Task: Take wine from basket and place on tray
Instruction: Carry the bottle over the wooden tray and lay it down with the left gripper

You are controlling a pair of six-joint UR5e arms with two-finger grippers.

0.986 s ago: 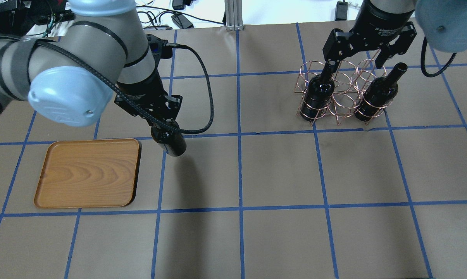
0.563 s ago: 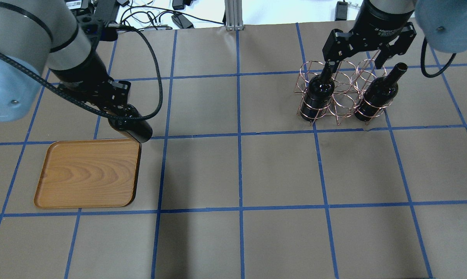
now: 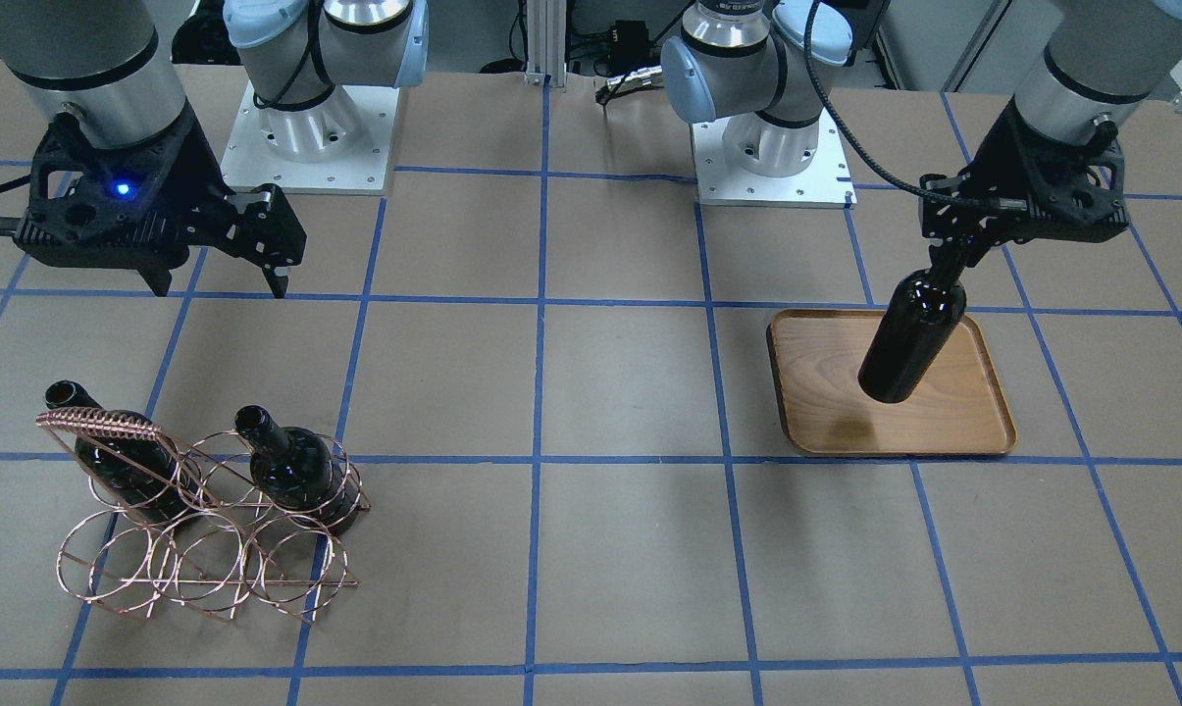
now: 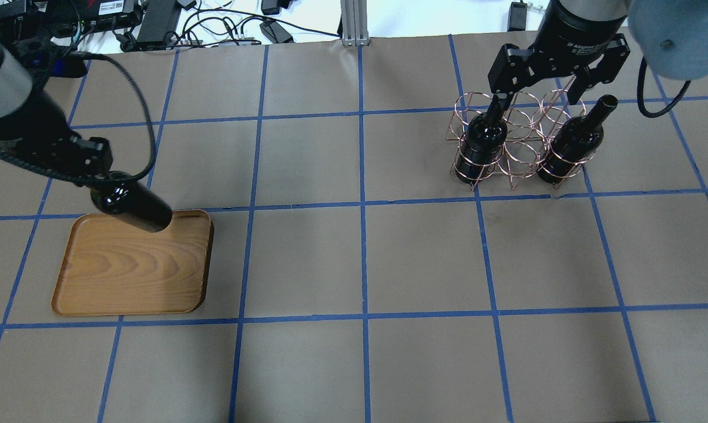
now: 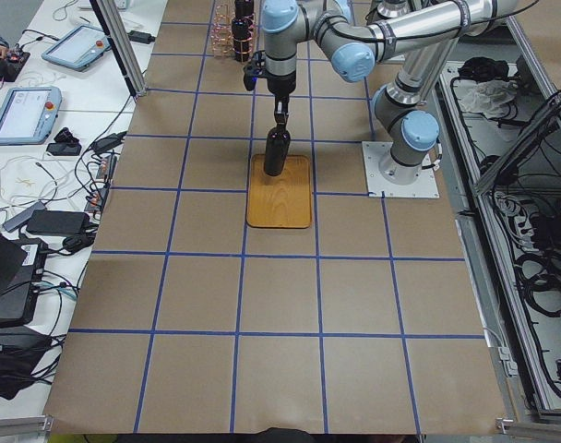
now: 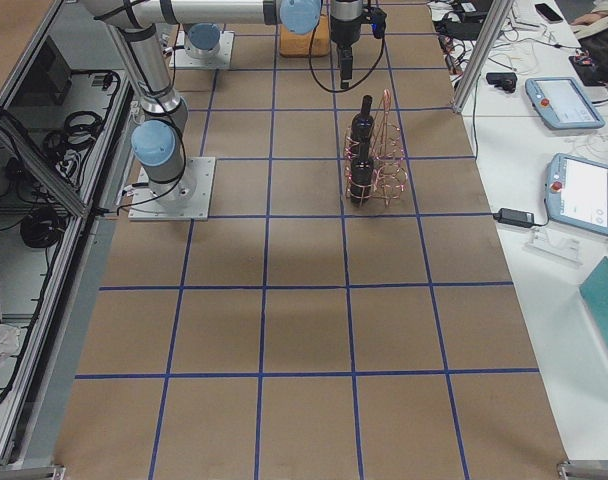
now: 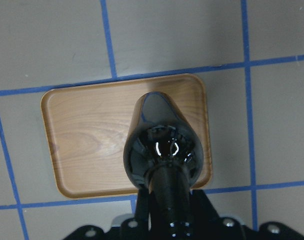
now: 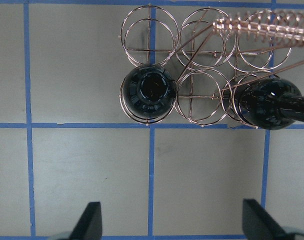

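My left gripper (image 4: 98, 170) is shut on the neck of a dark wine bottle (image 4: 133, 207) and holds it tilted in the air over the far part of the wooden tray (image 4: 130, 270). The front view shows the bottle (image 3: 910, 341) above the tray (image 3: 944, 427), with its shadow on the wood. The left wrist view shows the bottle (image 7: 162, 150) over the tray (image 7: 87, 140). My right gripper (image 4: 536, 94) is open and empty above the copper wire basket (image 4: 521, 150). Two more bottles (image 4: 480, 141) (image 4: 571, 144) stand in the basket.
The table is covered in brown paper with a blue tape grid (image 4: 362, 205). Cables and power bricks (image 4: 236, 26) lie past the far edge. An aluminium post (image 4: 351, 23) stands at the far middle. The right wrist view shows the basket's coiled handle (image 8: 262, 25).
My left arm has swung left with the bottle, from right of the tray to above its far edge. The right gripper and the basket have not moved.
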